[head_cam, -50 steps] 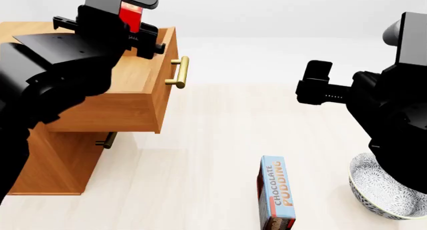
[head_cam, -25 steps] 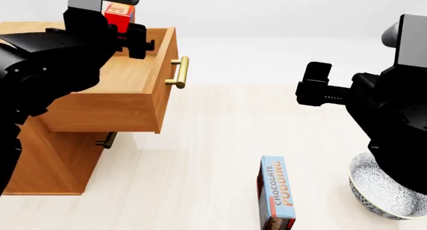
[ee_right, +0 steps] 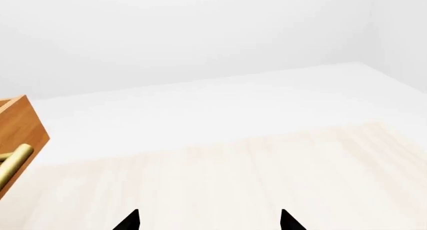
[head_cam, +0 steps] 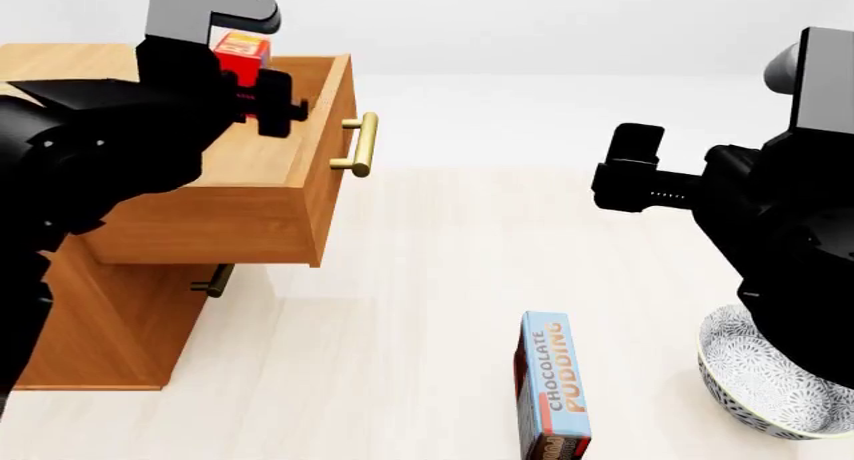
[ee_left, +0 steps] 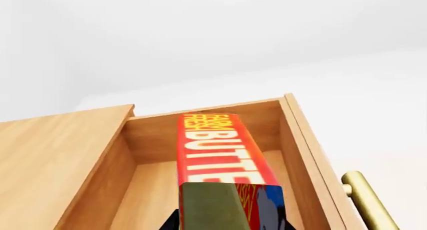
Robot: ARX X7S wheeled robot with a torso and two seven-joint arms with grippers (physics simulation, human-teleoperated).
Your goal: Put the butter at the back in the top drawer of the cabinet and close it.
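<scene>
Pale flooring lies under the cabinet [head_cam: 120, 310], whose top drawer [head_cam: 267, 195] is pulled open; the butter [ee_left: 223, 155] is held clamped in the left gripper [head_cam: 240, 80] above it, long axis pointing into the cavity; the right gripper [ee_right: 208, 221], spread empty, is well apart

A bare simulated room: blank white walls, pale wood floor [head_cam: 427, 280], one wooden cabinet [head_cam: 120, 320].

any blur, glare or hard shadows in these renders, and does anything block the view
Head view: sharp, flat even light, only a faint shadow under the open top drawer; black arms block both sides. Left wrist view: the butter fills the centre. Right wrist view: washed-out white background, no glare.
</scene>
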